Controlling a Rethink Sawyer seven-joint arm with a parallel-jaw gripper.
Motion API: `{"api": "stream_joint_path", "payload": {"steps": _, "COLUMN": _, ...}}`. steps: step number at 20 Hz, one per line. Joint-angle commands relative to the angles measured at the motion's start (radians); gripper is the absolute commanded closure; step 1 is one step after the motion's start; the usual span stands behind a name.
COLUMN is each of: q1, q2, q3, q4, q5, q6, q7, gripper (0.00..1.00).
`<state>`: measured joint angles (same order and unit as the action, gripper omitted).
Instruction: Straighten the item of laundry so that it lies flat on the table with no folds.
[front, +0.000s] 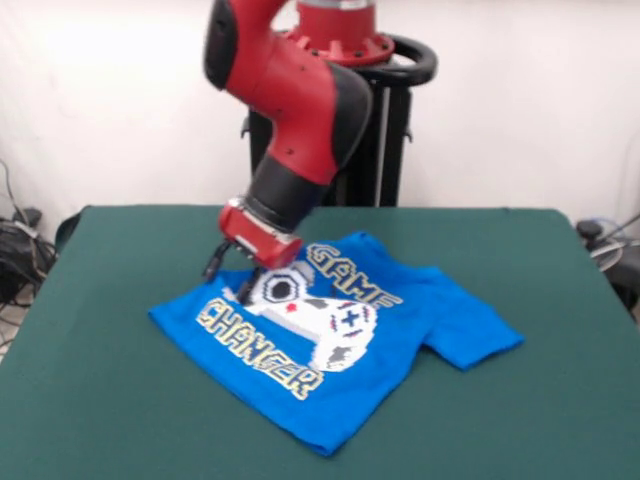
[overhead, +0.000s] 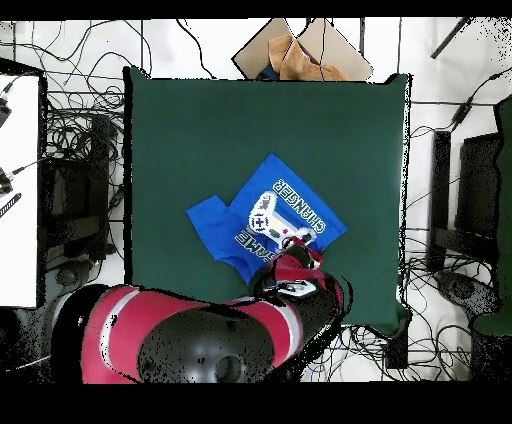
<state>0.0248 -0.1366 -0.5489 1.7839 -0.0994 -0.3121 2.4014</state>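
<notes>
The bright blue T-shirt (front: 400, 320) lies print up and turned diagonally on the dark green table (front: 110, 400), about at its middle. One sleeve (front: 480, 345) sticks out to the right. The other sleeve does not show. My gripper (front: 231, 278) is down at the shirt's far left edge, beside the controller print (front: 325, 320). Its two fingers stand apart, with the tips at the cloth. In the overhead view the shirt (overhead: 270, 210) lies just ahead of my arm on the table (overhead: 200, 130). The arm covers the shirt's near edge and most of the gripper (overhead: 290, 262).
The black pedestal (front: 385, 140) stands at the table's far side. Cables (front: 15, 250) lie off the left edge, and more cables (overhead: 80, 150) ring the table. A cardboard box (overhead: 300, 50) sits beyond the far edge in the overhead view.
</notes>
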Motion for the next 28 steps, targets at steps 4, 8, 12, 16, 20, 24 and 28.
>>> {"api": "stream_joint_path", "payload": {"steps": 4, "q1": -0.117, "q2": -0.004, "q3": 0.200, "q4": -0.060, "q5": -0.083, "q6": 0.120, "q7": 0.032, "gripper": 0.00}}
{"api": "stream_joint_path", "payload": {"steps": 8, "q1": -0.190, "q2": -0.070, "q3": 0.299, "q4": -0.041, "q5": -0.157, "q6": 0.191, "q7": 0.005, "gripper": 0.00}}
{"api": "stream_joint_path", "payload": {"steps": 12, "q1": -0.240, "q2": -0.130, "q3": 0.380, "q4": -0.026, "q5": -0.186, "q6": 0.278, "q7": -0.010, "gripper": 0.00}}
{"api": "stream_joint_path", "payload": {"steps": 16, "q1": -0.273, "q2": -0.203, "q3": 0.425, "q4": -0.005, "q5": -0.201, "q6": 0.333, "q7": -0.017, "gripper": 0.00}}
{"api": "stream_joint_path", "payload": {"steps": 20, "q1": -0.361, "q2": -0.264, "q3": 0.509, "q4": 0.009, "q5": -0.255, "q6": 0.394, "q7": -0.071, "gripper": 0.00}}
{"api": "stream_joint_path", "payload": {"steps": 24, "q1": -0.425, "q2": -0.333, "q3": 0.579, "q4": 0.054, "q5": -0.271, "q6": 0.471, "q7": -0.087, "gripper": 0.00}}
{"api": "stream_joint_path", "payload": {"steps": 28, "q1": -0.460, "q2": -0.380, "q3": 0.618, "q4": 0.064, "q5": -0.274, "q6": 0.551, "q7": -0.105, "gripper": 0.00}}
